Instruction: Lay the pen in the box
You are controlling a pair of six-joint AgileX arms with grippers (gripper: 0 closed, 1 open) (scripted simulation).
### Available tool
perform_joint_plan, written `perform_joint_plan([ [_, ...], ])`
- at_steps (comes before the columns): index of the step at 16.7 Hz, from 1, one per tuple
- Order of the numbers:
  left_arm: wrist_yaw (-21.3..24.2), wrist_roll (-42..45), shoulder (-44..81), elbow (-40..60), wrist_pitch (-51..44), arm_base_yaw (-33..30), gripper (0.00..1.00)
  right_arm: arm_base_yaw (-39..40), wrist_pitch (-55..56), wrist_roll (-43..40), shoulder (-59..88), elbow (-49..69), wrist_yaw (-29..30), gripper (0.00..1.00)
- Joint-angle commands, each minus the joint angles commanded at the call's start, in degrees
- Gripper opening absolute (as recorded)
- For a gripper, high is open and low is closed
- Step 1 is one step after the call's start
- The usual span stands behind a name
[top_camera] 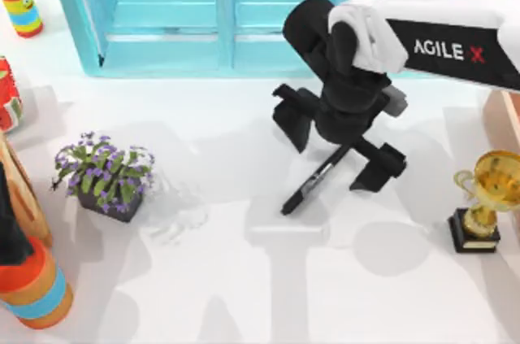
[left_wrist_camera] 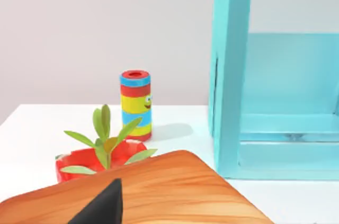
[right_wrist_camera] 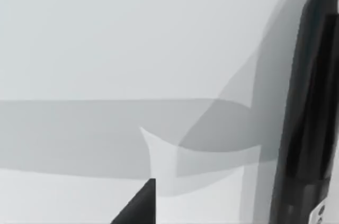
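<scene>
Broad white tabletop (top_camera: 244,279) under everything. Big turquoise box (top_camera: 219,15) along the far edge, open side to the front, nothing inside. Right arm (top_camera: 439,43) reaching in from the right, its right gripper (top_camera: 337,145) spread wide above the middle of the tabletop, fingers (top_camera: 292,116) apart and clamped on nothing. Left gripper (left_wrist_camera: 100,208) parked low at the left side, above a wooden board (left_wrist_camera: 175,187); cannot tell whether open or closed. Striped orange vase (top_camera: 32,291) at the near left corner. Purple-flowered plant (top_camera: 104,175) left of centre. Gold trophy (top_camera: 483,202) at the right edge. Striped can (top_camera: 20,2) at the far left corner. Black pen (top_camera: 313,184) lying slantwise on the tabletop, between the spread fingers, well apart from the box.
</scene>
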Motion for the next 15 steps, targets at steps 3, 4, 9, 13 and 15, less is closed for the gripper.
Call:
perform_joint_plan([
  [3,0.00,0.00,0.00,0.00,0.00,0.00,1.00,0.00,0.00,0.00,0.00,0.00,0.00,0.32],
  [4,0.00,0.00,0.00,0.00,0.00,0.00,1.00,0.00,0.00,0.00,0.00,0.00,0.00,0.25],
  [9,0.00,0.00,0.00,0.00,0.00,0.00,1.00,0.00,0.00,0.00,0.00,0.00,0.00,0.00],
  [13,0.00,0.00,0.00,0.00,0.00,0.00,1.00,0.00,0.00,0.00,0.00,0.00,0.00,0.00],
  [15,0.00,0.00,0.00,0.00,0.00,0.00,1.00,0.00,0.00,0.00,0.00,0.00,0.00,0.00],
])
